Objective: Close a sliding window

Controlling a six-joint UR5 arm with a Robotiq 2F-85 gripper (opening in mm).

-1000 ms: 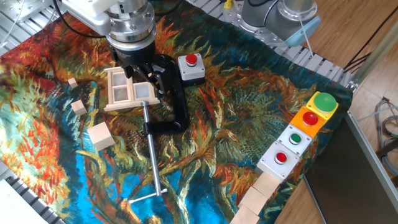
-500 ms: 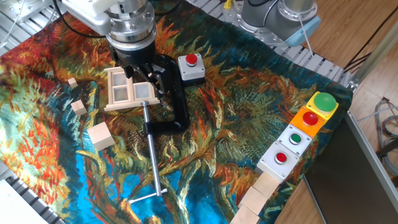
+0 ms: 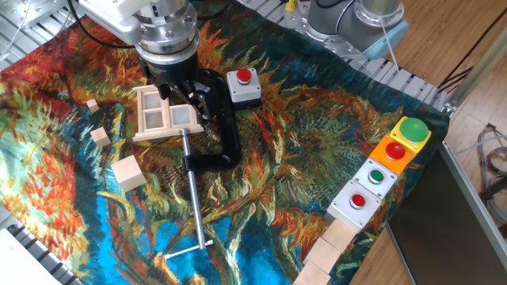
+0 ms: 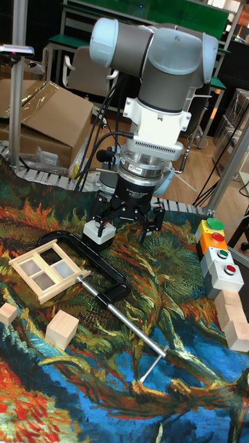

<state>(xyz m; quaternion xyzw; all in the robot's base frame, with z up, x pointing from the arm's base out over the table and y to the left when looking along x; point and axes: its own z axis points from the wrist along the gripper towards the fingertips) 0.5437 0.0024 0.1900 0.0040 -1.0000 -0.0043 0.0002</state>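
Note:
The sliding window (image 3: 152, 119) is a small pale wooden frame with square panes, lying flat on the painted cloth at the upper left. In the tall fixed view the sliding window (image 4: 44, 267) sits left of the arm. My gripper (image 3: 176, 95) hangs over the window's far right corner, by the black clamp. In the tall view the gripper (image 4: 128, 230) is open, its fingers (image 4: 101, 223) spread wide with nothing between them. It stands well above the cloth and to the right of the frame. No fingertip touches the frame.
A black C-clamp (image 3: 224, 131) with a long metal rod (image 3: 195, 199) lies right beside the window. A grey box with a red button (image 3: 243, 85) stands behind it. Wooden cubes (image 3: 128, 172) lie at the left, and button boxes (image 3: 394, 150) and blocks (image 3: 331, 244) at the right.

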